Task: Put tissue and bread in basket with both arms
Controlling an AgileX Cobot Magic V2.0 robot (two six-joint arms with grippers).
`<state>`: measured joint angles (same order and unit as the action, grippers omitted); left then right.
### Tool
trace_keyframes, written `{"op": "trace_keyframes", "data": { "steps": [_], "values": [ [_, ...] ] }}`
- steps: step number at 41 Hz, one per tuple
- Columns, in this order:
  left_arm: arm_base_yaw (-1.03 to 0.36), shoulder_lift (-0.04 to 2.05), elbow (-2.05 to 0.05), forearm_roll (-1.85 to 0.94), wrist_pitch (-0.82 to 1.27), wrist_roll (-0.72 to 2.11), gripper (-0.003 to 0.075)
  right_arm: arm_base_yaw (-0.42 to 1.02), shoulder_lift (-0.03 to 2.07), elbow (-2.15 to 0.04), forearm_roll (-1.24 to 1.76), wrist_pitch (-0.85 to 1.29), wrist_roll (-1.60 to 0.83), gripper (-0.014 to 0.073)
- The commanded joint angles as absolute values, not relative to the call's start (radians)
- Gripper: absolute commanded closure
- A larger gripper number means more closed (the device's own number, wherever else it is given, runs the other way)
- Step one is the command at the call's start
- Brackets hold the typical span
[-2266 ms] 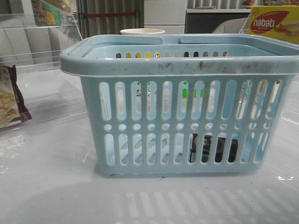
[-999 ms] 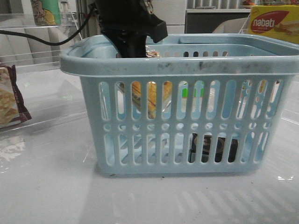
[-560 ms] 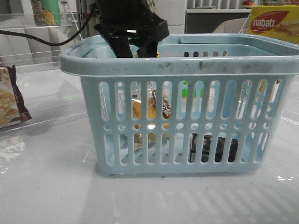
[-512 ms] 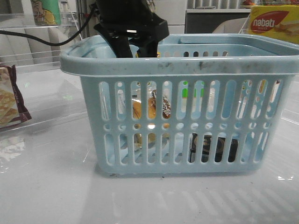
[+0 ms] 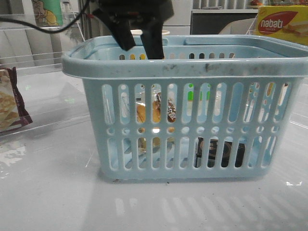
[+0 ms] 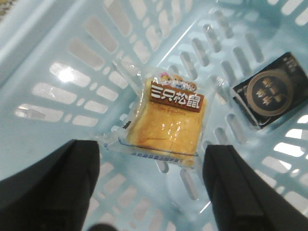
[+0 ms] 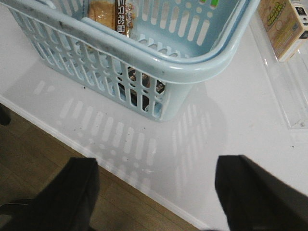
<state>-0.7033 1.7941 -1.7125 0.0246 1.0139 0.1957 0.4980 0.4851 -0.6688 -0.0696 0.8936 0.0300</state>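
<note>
Change: since a moment ago the left tool [image 5: 140, 41] has risen; its fingers now sit at the basket's rim rather than below it, and the bread lies where it was just dropped.
Counter [image 5: 48, 192]: white and glossy, carrying the basket; the slot pattern is mirrored on it in front.
Basket [image 5: 187, 70]: light blue, upright, near wall facing the front camera.
Tissue [image 6: 272, 94]: black pack flat on the basket floor, towards the robot's right, dimly seen through the lower slots in the front view; apart from the bread.
Bread [image 6: 168, 122]: golden, in its clear packet with a dark label, leaning against the basket wall, towards the robot's left, touching neither finger.
Left tool: spread wide and empty, above the bread over the basket's back left part.
Right tool [image 7: 154, 202]: fingers spread wide, nothing between them, held off the basket's near right corner over the counter edge.
Pastry bag [image 5: 10, 103]: maroon-edged, left of the basket, well apart.
Nabati box [image 5: 283, 24]: yellow, far right behind the basket.
</note>
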Motion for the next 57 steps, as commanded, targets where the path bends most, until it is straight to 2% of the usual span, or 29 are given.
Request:
{"op": "trace_keyframes", "data": {
  "steps": [1,30,46,50,57],
  "values": [
    [-0.708,1.657,-1.733,-0.016,0.967,0.179,0.0211,0.498,0.49,-0.694,-0.073,0.831,0.019,-0.0008],
    [-0.708,0.949,-1.085,-0.053,0.687,0.179,0.0211,0.498,0.49,-0.694,-0.073,0.831,0.019,-0.0008],
    [-0.708,0.6,-0.784,-0.055,0.652,0.179,0.0213,0.498,0.49,-0.694,-0.073,0.835,0.019,-0.0003],
    [-0.708,0.568,-0.756,-0.055,0.652,0.179,0.0235,0.498,0.49,-0.694,-0.073,0.835,0.019,0.0056],
    [-0.708,0.561,-0.737,-0.055,0.652,0.179,0.04,0.498,0.49,-0.694,-0.073,0.835,0.019,0.0288]
  ]
}}
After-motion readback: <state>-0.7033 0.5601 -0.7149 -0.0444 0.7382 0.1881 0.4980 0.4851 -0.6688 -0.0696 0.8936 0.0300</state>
